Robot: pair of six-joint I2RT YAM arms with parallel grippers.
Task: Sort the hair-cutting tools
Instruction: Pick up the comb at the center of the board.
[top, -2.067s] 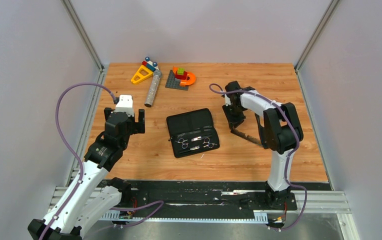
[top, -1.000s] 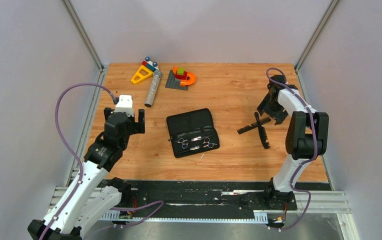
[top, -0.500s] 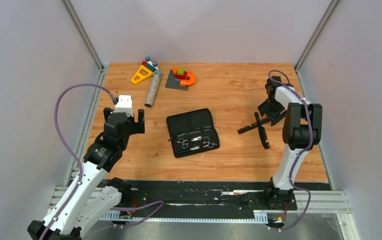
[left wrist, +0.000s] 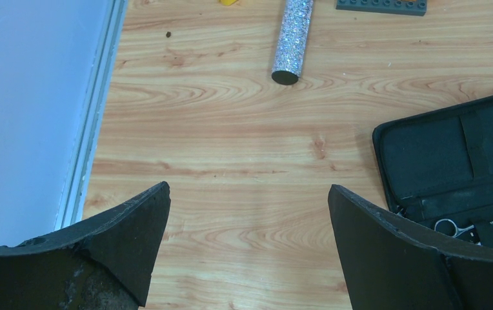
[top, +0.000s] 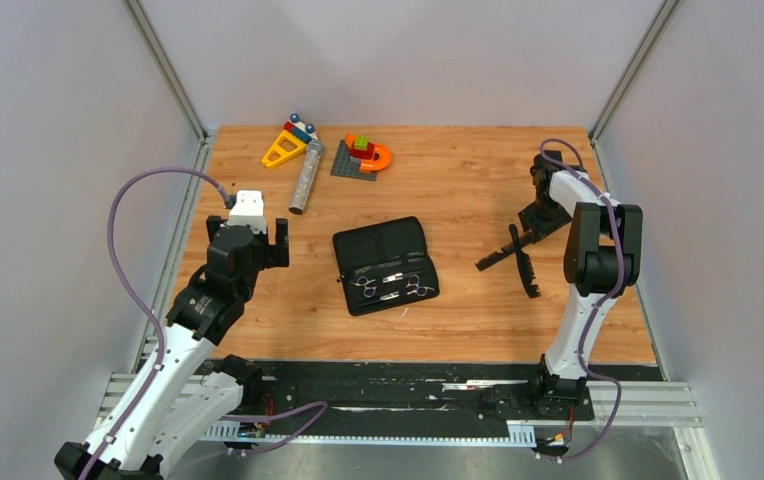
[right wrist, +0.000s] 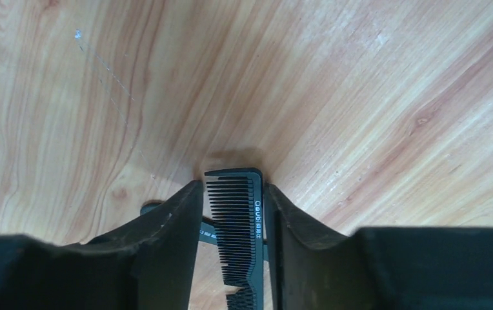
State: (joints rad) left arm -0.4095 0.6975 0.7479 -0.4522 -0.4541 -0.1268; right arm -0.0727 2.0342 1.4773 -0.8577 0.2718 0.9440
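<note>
One black comb (right wrist: 234, 219) between closing right fingers (right wrist: 182, 219), 3 o'clock on surface (top: 458, 180). Left fingers (left wrist: 134, 219) wide apart, empty.

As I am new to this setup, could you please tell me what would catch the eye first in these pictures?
The open black zip case at the middle of the wooden table, silver scissors strapped inside, draws the eye first. At the right, the right claw is closing on a black plastic comb that crosses a second black comb. Colourful toy blocks sit at the far edge.
</note>
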